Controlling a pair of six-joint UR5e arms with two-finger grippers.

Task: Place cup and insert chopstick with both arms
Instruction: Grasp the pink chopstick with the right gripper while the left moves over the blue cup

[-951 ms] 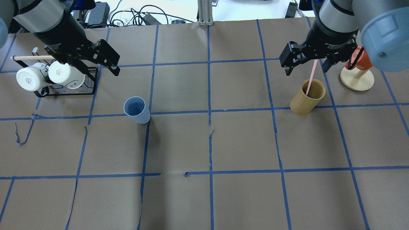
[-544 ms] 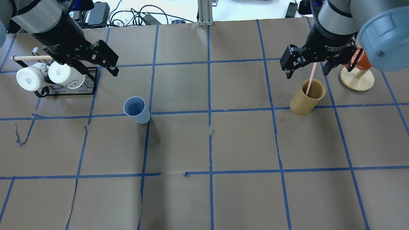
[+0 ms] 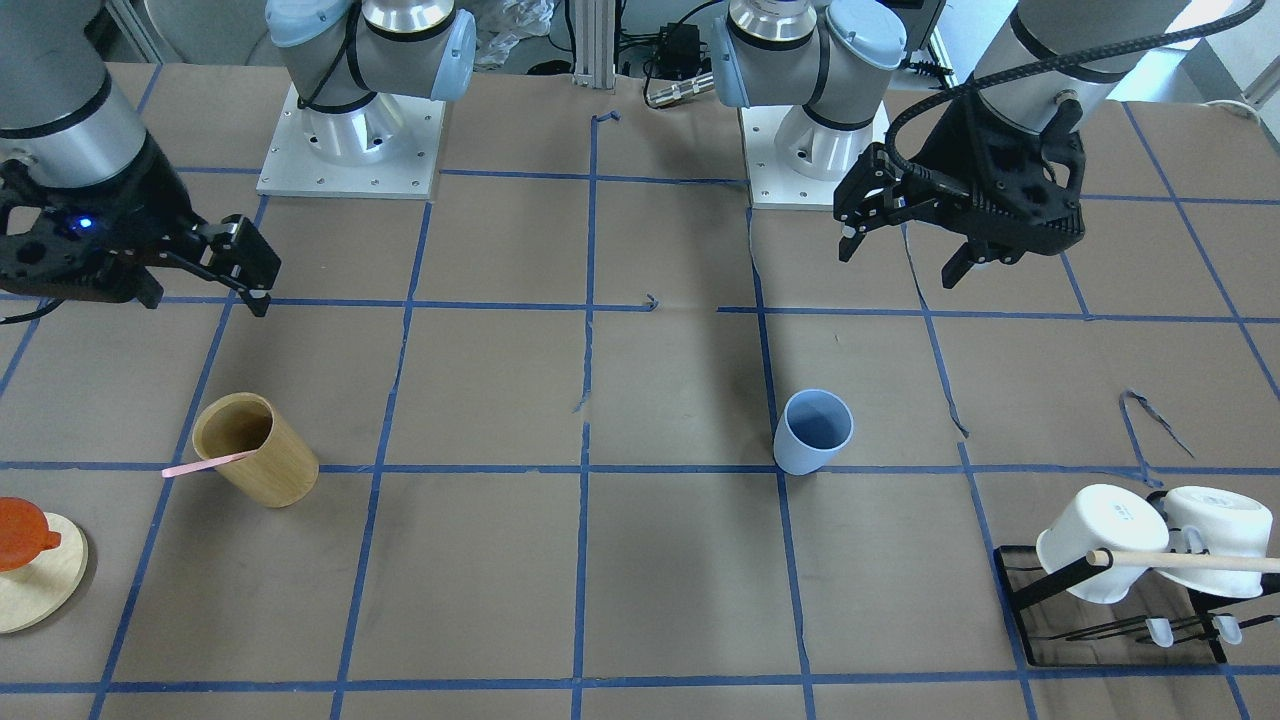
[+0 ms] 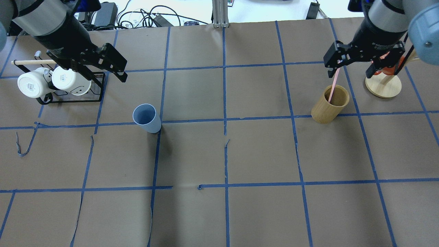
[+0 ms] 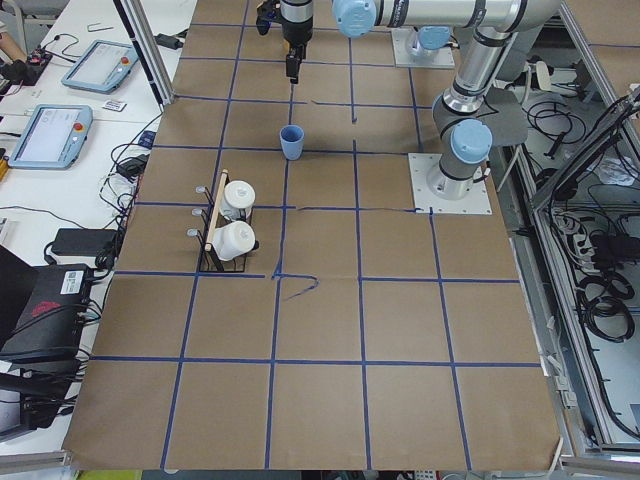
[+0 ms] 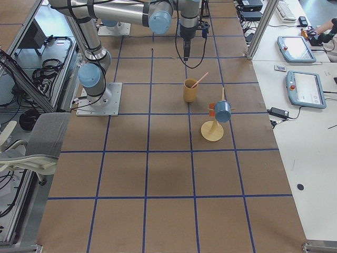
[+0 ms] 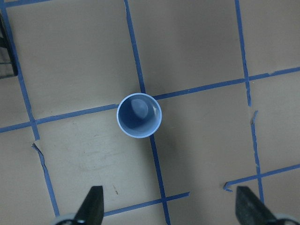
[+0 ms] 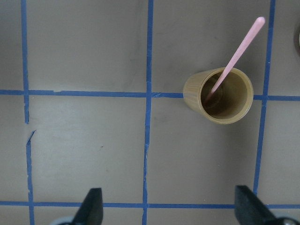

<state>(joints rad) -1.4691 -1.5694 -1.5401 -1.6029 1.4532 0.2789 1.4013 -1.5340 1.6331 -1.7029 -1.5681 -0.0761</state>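
The light blue cup (image 4: 146, 118) stands upright and empty on the table's left half; it also shows in the front view (image 3: 813, 432) and the left wrist view (image 7: 139, 116). The pink chopstick (image 4: 333, 85) leans inside a tan wooden cup (image 4: 330, 104) at the right, its top sticking out (image 8: 236, 54). My left gripper (image 4: 123, 72) is open and empty, high above the table, back-left of the blue cup. My right gripper (image 4: 349, 73) is open and empty, behind and to the right of the wooden cup, apart from the chopstick.
A black rack (image 4: 68, 96) with two white mugs and a long wooden rod (image 4: 34, 62) stands at the back left, well clear of my left arm. An orange piece on a round wooden stand (image 4: 383, 85) stands at the back right, well below my right gripper.
My right gripper has moved right and a little back, toward the chopstick's top. My left gripper and the blue cup have hardly moved.
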